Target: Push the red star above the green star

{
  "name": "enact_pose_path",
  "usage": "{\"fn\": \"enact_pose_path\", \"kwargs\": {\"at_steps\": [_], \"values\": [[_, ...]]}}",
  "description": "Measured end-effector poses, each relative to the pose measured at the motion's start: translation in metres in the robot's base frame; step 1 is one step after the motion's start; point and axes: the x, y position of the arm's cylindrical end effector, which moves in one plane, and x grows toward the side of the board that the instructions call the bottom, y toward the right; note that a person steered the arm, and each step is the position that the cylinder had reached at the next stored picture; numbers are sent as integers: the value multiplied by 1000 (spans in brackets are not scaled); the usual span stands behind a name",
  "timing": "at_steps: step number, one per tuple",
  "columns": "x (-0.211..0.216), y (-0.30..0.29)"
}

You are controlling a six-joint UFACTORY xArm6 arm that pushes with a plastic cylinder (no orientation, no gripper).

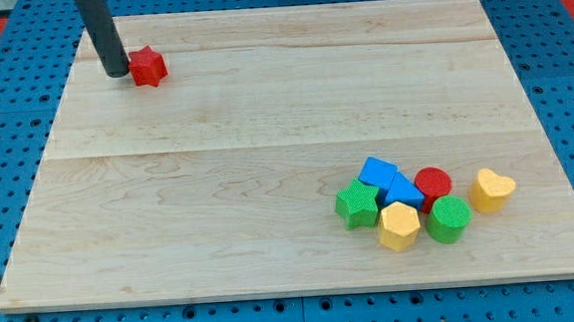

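The red star point(147, 67) lies near the view's top left corner of the wooden board. My tip point(117, 72) stands just to its left, touching or almost touching it. The green star point(357, 204) lies far off at the view's lower right, at the left end of a cluster of blocks.
Next to the green star lie two blue blocks point(378, 171) point(403, 191), a red cylinder point(433, 183), a yellow hexagon point(400, 225), a green cylinder point(448, 219) and a yellow heart point(491, 189). The wooden board point(265, 132) rests on a blue pegboard.
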Motion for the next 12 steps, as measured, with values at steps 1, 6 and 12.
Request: {"fn": "enact_pose_path", "kwargs": {"at_steps": [1, 6, 12], "values": [[-5, 52], [-51, 206], [-25, 211]]}}
